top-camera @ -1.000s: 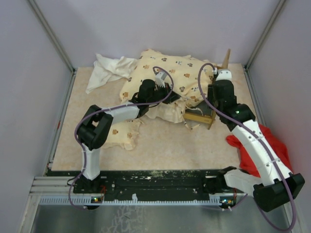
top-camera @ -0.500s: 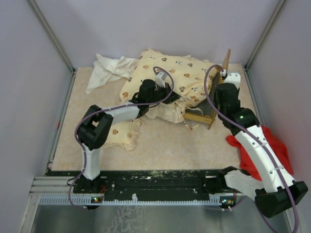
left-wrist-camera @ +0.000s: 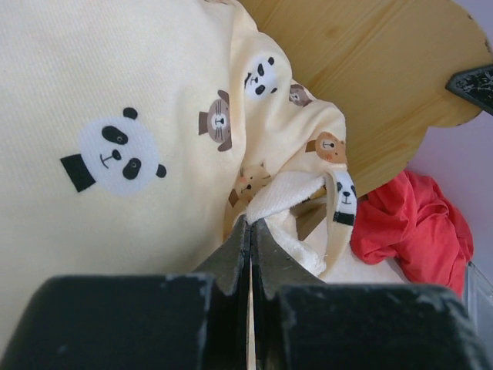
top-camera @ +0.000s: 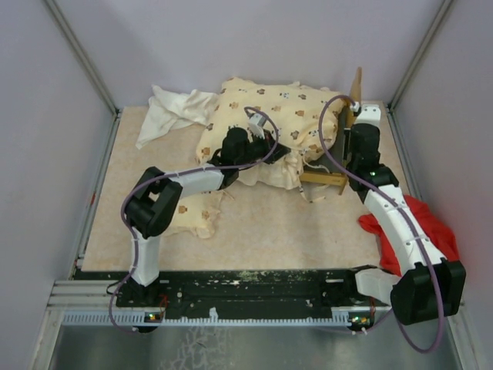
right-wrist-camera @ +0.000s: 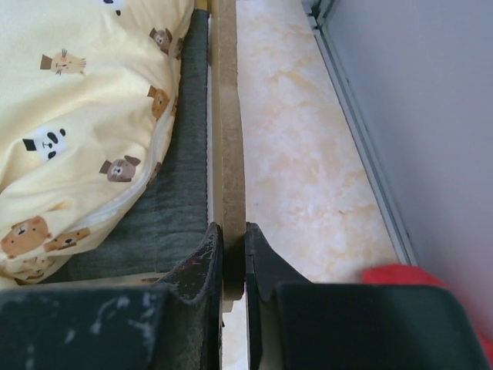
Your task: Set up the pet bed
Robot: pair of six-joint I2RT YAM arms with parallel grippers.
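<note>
Wooden bed frame (right-wrist-camera: 228,139) lies tipped at the table's (top-camera: 262,231) far right, its board clamped by the right hand (right-wrist-camera: 232,235); left hand (left-wrist-camera: 250,227) pinches cushion (left-wrist-camera: 154,69) fabric. Rotate the frame upright slowly, keeping cushion inside.

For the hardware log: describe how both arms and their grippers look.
Both the left arm and right arm have white link shells joined by bulky black joints. A lilac cable loops along each. The right arm shows a small green light. The left gripper and right gripper have black fingers, their bodies scuffed with pale flecks.
</note>
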